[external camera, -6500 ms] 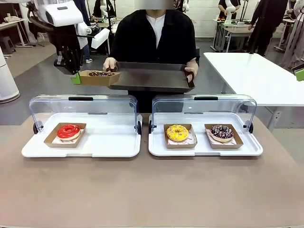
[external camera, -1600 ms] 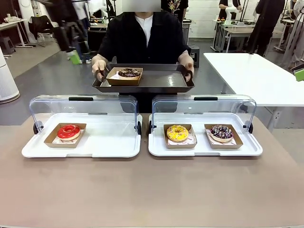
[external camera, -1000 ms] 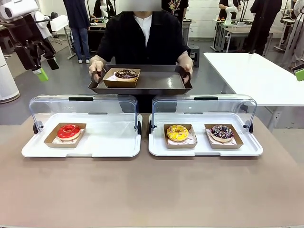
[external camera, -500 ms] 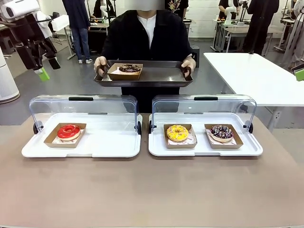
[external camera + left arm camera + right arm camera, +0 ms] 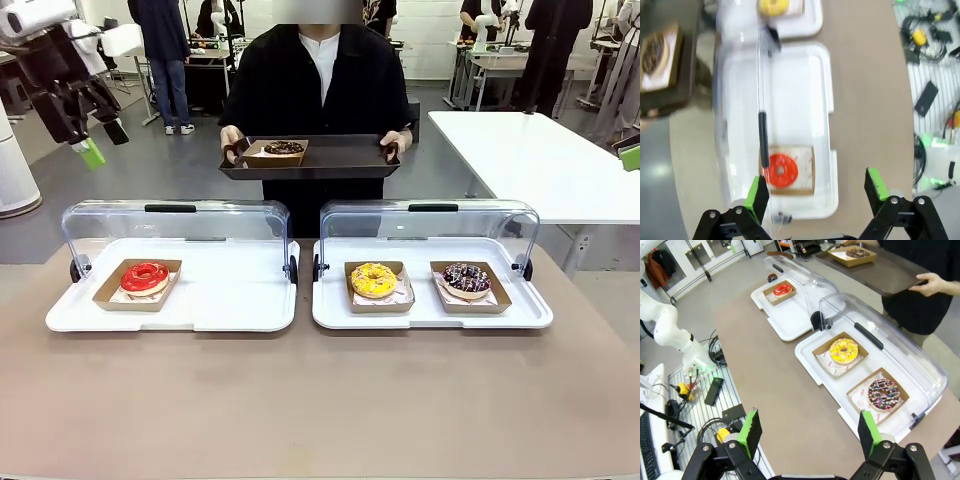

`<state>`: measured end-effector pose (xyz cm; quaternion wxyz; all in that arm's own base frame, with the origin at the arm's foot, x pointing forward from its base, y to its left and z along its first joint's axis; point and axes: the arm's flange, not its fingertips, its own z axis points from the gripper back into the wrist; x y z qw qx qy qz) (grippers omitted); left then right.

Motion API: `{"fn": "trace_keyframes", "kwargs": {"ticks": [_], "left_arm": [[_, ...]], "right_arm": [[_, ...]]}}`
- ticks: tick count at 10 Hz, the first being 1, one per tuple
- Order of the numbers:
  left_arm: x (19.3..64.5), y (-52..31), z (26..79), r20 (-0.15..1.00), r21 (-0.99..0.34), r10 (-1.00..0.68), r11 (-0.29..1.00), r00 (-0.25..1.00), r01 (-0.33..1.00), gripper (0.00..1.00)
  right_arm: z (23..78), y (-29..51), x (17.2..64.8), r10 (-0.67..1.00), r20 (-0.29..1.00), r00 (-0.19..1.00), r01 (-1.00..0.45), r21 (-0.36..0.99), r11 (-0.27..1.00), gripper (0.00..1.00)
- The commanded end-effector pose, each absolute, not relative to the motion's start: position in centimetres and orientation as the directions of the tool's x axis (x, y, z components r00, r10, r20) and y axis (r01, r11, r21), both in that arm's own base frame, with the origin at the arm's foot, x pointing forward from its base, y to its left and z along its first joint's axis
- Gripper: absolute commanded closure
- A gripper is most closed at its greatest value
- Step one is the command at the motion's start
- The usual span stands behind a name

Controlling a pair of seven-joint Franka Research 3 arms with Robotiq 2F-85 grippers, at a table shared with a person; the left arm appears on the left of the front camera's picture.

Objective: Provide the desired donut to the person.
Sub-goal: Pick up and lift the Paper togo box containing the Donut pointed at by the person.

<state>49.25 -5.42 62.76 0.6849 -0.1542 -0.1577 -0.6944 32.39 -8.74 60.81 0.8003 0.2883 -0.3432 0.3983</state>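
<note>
We see a person (image 5: 318,80) in a black shirt standing beyond the bench (image 5: 320,400), holding a dark tray (image 5: 345,160) level with both hands. The chocolate donut (image 5: 284,148) sits in a cardboard box at the tray's left end. The left claw (image 5: 103,142) hangs high at the far left, well apart from the tray, with its green-padded fingers spread wide and nothing between them. The right claw (image 5: 809,430) is also spread wide and empty, above the bench's near side. On the bench stand two white display cases with clear lids raised. The left case (image 5: 230,300) holds a red donut (image 5: 145,276). The right case (image 5: 425,310) holds a yellow donut (image 5: 374,279) beside a sprinkled donut (image 5: 467,278).
</note>
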Motion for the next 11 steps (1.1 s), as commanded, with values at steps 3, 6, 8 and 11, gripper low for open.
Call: {"fn": "trace_keyframes", "kwargs": {"ticks": [3, 6, 8, 11], "left_arm": [[50.5, 8.3, 60.7, 0.831, -0.094, -0.550, 0.008, 0.083, 0.996, 0.00], [49.5, 13.5, 55.9, 0.822, -0.037, -0.565, 0.074, 0.072, 0.997, 0.00], [48.6, 15.6, 53.7, 0.821, -0.037, -0.568, 0.062, 0.066, 0.997, 0.00], [47.3, 16.2, 51.4, 0.831, -0.059, -0.551, 0.049, 0.076, 0.997, 0.00]], "right_arm": [[60.9, -8.6, 32.7, 0.425, 0.801, 0.421, -0.849, 0.184, 0.496, 0.00], [60.9, -8.6, 32.7, 0.425, 0.801, 0.421, -0.849, 0.184, 0.496, 0.00], [60.9, -8.6, 32.7, 0.425, 0.801, 0.421, -0.849, 0.184, 0.496, 0.00], [60.9, -8.6, 32.7, 0.425, 0.801, 0.421, -0.849, 0.184, 0.496, 0.00]]}}
